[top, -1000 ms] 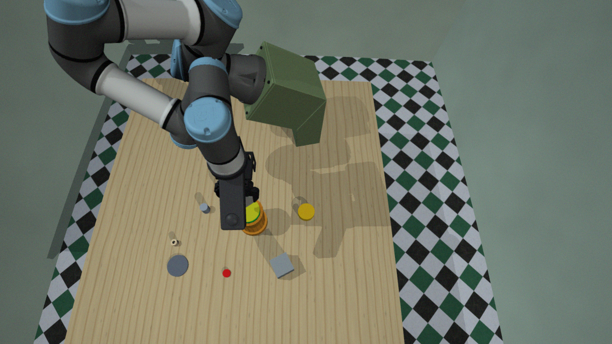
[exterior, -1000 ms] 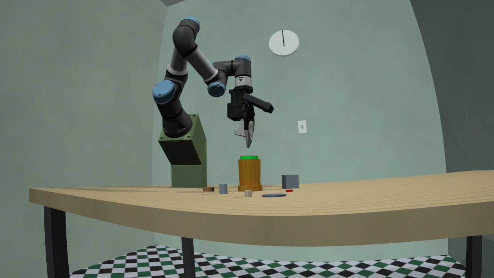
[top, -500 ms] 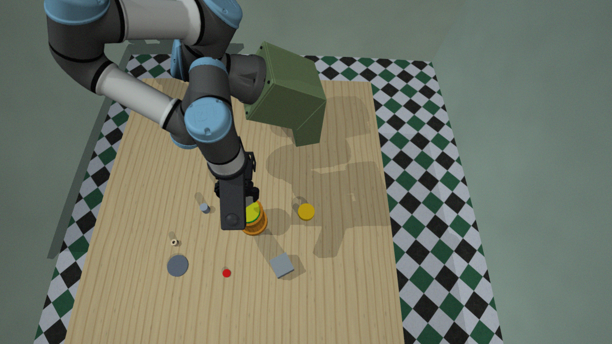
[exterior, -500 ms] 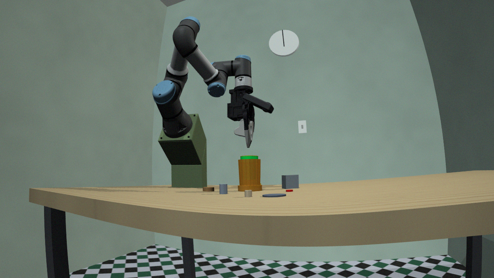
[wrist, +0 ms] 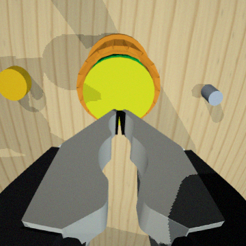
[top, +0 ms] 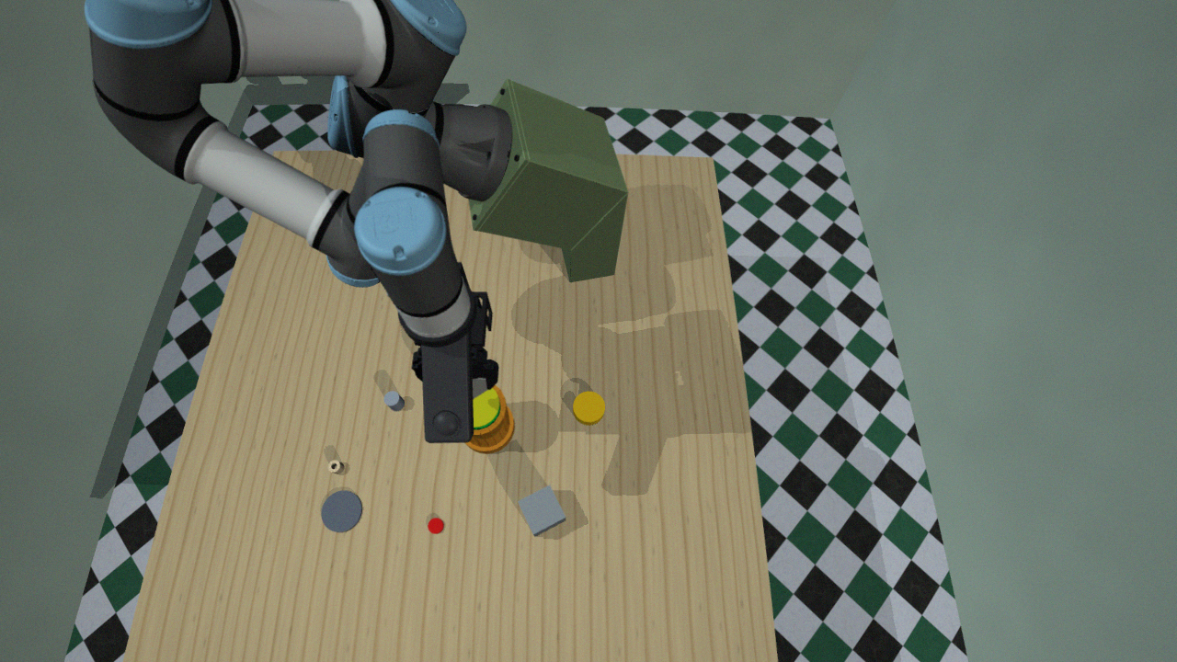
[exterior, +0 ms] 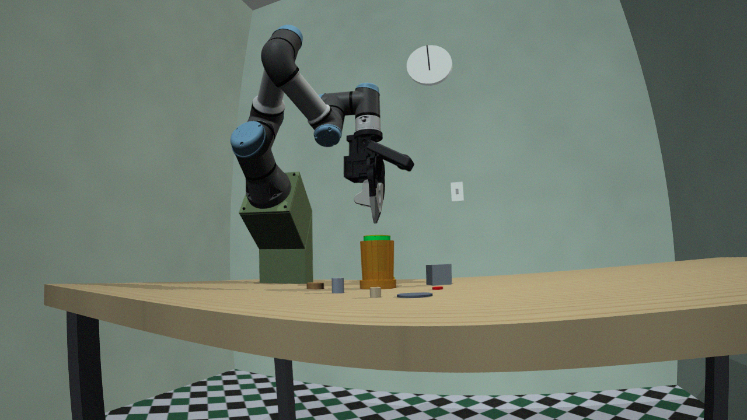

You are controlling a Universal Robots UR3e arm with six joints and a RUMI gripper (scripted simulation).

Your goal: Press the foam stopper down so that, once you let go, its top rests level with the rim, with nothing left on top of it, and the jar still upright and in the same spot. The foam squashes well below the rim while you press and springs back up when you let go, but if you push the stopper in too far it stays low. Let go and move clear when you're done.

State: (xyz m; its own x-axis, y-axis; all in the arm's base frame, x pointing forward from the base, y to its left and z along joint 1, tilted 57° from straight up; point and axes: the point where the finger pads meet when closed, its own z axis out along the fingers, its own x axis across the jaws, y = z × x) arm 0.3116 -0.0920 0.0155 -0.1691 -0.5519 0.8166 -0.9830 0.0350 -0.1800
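An orange wooden jar stands upright near the middle of the table. It also shows in the overhead view and in the wrist view. Its foam stopper has green sides and a yellow top, and it sticks up a little above the rim. My gripper is shut and empty. It points straight down, directly above the stopper with a clear gap. In the wrist view the fingertips sit over the near edge of the yellow top. In the overhead view the gripper body hides part of the jar.
A yellow disc, a small grey cylinder, a small beige spool, a flat grey disc, a red dot and a grey cube lie around the jar. The green arm base stands at the back.
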